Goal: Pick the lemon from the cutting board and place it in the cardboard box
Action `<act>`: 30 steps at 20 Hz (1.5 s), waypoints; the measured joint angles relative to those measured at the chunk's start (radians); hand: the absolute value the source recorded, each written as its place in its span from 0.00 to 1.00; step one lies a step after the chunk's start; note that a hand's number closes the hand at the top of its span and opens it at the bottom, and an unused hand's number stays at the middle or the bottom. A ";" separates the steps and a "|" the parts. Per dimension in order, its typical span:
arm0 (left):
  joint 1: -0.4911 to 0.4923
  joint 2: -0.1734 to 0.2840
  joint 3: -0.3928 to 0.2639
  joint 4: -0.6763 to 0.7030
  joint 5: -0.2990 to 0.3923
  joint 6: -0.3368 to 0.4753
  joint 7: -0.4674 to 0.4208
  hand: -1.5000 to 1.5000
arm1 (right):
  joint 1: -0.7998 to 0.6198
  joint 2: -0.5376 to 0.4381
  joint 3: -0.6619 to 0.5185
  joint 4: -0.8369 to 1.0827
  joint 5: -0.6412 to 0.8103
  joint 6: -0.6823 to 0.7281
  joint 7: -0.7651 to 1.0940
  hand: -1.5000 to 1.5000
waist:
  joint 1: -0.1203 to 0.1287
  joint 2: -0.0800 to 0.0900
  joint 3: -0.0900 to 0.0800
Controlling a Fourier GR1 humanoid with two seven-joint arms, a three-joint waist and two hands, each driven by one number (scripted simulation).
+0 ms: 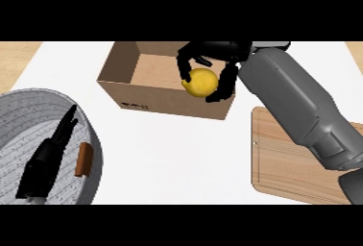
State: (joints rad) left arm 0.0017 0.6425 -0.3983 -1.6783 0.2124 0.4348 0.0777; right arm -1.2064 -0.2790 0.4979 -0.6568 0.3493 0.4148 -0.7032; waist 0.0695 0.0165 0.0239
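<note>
One lemon [200, 82] pinched in my right hand [211, 54], fingers curled round it, over the open box [166, 96]; my left hand's [44, 161] fingers straight, by the bowl [21, 115].

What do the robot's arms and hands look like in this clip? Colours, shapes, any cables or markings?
The right forearm is a thick, smooth grey shell that widens toward the elbow. The right hand is glossy black, with slim jointed fingers. The left hand is black too, narrow and long; its forearm is not visible. No cables or markings show.
</note>
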 measured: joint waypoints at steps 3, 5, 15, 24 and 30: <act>0.005 0.001 -0.003 0.005 0.001 0.011 -0.004 0.50 | -0.010 0.063 0.016 0.070 0.019 -0.013 0.004 0.00 | -0.009 -0.005 0.001; 0.002 0.003 -0.008 0.008 0.004 0.015 0.002 0.50 | -0.029 0.093 0.015 0.114 0.025 -0.022 -0.004 0.00 | -0.011 -0.008 0.001; 0.005 0.009 -0.005 0.003 0.031 0.022 -0.010 0.50 | -0.060 0.183 -0.153 0.288 -0.137 0.005 0.018 0.00 | -0.017 -0.002 -0.001; -0.014 0.012 -0.009 -0.008 0.043 0.017 -0.021 0.50 | -0.156 0.097 -0.385 0.443 -0.355 0.130 0.141 0.00 | 0.006 0.018 -0.005; -0.035 0.018 -0.025 -0.026 0.038 0.022 -0.016 0.50 | -0.190 -0.020 -0.471 0.514 -0.422 0.148 0.194 0.00 | 0.035 0.040 -0.006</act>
State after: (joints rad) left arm -0.0332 0.6601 -0.4234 -1.7048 0.2503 0.4571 0.0614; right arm -1.3966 -0.2993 0.0269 -0.1433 -0.0723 0.5624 -0.5088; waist 0.1042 0.0566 0.0179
